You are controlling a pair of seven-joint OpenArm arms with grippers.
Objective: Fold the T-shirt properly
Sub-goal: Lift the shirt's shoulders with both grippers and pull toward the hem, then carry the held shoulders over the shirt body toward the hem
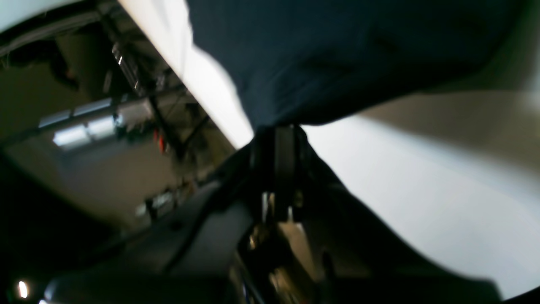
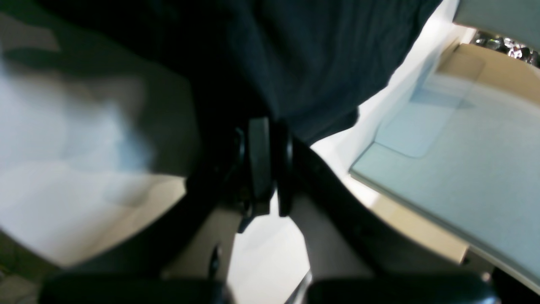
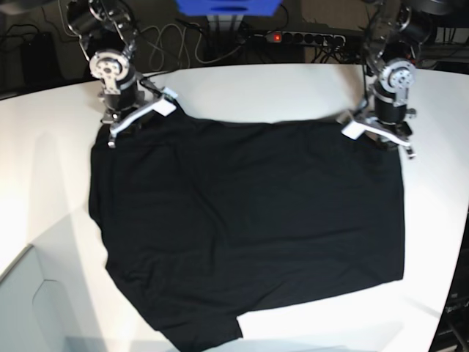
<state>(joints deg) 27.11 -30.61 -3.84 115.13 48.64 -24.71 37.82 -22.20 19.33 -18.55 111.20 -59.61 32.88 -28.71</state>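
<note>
Gripping T-shirt (image 3: 249,220) top corners | left gripper (image 1: 278,126) and right gripper (image 2: 263,122) clenched on fabric | limp, I expect sagging

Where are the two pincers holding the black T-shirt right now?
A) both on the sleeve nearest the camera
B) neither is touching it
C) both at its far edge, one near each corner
C: the left pincer and right pincer each grip the T-shirt at its far edge, near opposite corners.

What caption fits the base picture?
Two grippers, left and right, pinch a black T-shirt on a white table.
</note>
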